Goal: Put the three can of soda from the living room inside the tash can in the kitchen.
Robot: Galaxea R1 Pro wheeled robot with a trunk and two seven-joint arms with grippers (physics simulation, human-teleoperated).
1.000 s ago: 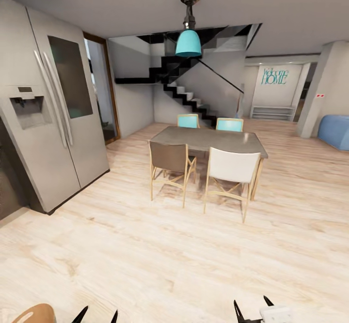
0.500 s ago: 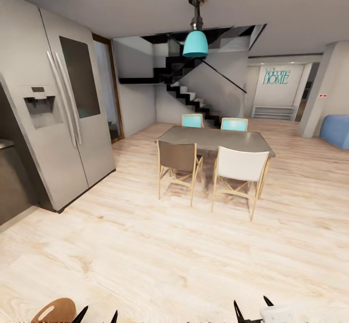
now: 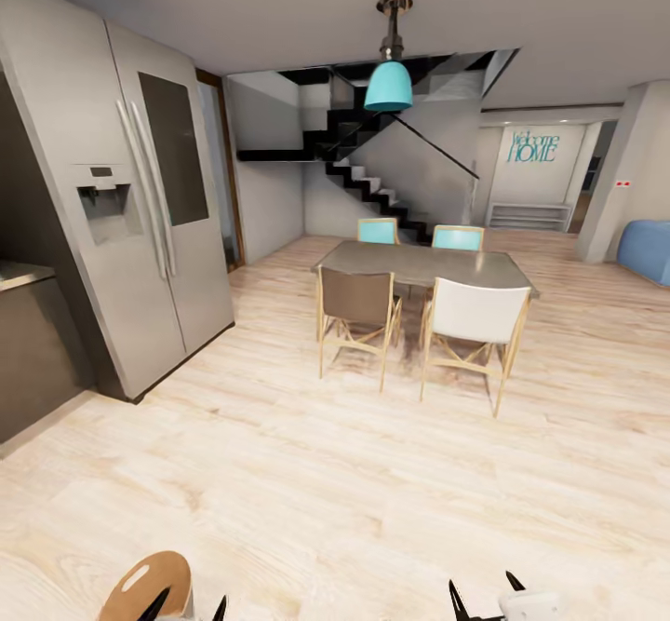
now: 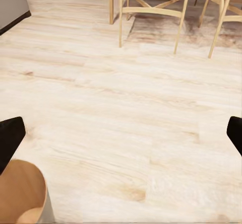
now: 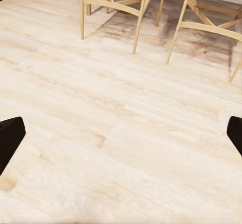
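Already the small round tapered trash bucket with its tan wood-coloured inside (image 3: 149, 580) sits at the lower left of the frame, just beside the left hand (image 3: 186, 607). Both hands, the right hand (image 3: 487, 595) too, spread wide and carry nothing. Turning carelessly could knock the bucket over; soda cans remain unseen.
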